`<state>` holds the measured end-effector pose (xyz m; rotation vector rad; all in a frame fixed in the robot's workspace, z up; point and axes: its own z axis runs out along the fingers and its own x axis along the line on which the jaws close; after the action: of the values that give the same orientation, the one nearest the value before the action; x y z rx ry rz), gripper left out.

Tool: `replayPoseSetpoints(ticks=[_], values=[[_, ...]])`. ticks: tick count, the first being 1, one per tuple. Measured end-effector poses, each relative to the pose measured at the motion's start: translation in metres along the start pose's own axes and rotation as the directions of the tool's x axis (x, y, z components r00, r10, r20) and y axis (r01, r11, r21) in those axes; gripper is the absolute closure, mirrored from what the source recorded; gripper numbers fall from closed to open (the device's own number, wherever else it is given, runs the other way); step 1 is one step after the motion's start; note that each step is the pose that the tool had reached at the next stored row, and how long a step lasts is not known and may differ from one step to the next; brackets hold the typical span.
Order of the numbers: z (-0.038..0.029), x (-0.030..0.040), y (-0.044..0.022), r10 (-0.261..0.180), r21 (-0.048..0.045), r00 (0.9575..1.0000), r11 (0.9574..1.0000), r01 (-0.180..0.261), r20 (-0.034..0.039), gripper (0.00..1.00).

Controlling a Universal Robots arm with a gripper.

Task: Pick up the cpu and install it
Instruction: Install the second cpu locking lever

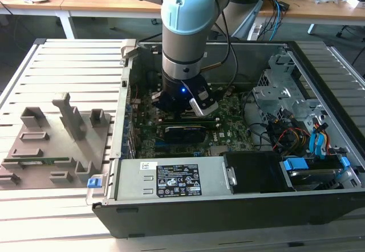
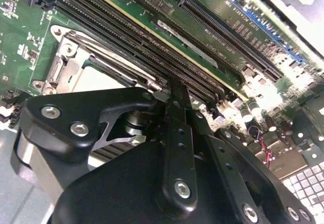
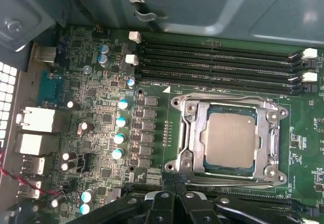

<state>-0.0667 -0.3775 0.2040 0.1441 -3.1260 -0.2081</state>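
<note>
Silvery-grey square metal-topped cpu [image 3: 231,142] seated flat inside shiny metal-framed socket [image 3: 188,144], so install looks done (frame clamped over it). Black gripper [image 3: 174,193] beside socket, grasping nothing; fingers shut.

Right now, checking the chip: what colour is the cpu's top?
Silvery-beige metal, on the small square cpu, best in the first wrist view.

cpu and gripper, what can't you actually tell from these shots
- The cpu lies inside the socket frame in the first wrist view; whether it is fully seated cannot be judged.
- In the second wrist view the gripper body covers most of the socket.
- In the exterior view the arm hides the socket area of the motherboard.
</note>
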Motion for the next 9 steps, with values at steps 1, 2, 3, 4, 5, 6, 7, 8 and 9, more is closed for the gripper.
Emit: replayPoseSetpoints(ticks=[1, 2, 3, 4, 5, 6, 7, 8, 9], values=[[0.0007, -0.0001, 0.0011, 0.0, -0.0004, 1.0, 1.0, 0.0, 0.0, 0.89], [0.0019, -0.0004, 0.0031, -0.001, -0.0007, 1.0, 1.0, 0.001, 0.0002, 0.89], [0.0024, -0.0005, 0.0036, -0.002, -0.0008, 1.0, 1.0, 0.002, 0.0004, 0.89], [0.0029, -0.0005, 0.0039, -0.002, -0.0005, 1.0, 1.0, 0.002, 0.0002, 0.89], [0.0029, -0.0005, 0.0039, -0.002, -0.0003, 1.0, 1.0, 0.002, 0.0, 0.89], [0.0031, -0.0004, 0.004, -0.002, -0.0003, 1.0, 1.0, 0.002, -0.0001, 0.89], [0.0034, -0.0001, 0.004, -0.003, -0.0004, 1.0, 1.0, 0.003, 0.0001, 0.89], [0.0036, 0.0013, 0.0042, -0.003, -0.0007, 1.0, 1.0, 0.003, 0.0001, 0.89], [0.0037, 0.0024, 0.0042, -0.004, -0.0007, 1.0, 1.0, 0.004, -0.0001, 0.89]])
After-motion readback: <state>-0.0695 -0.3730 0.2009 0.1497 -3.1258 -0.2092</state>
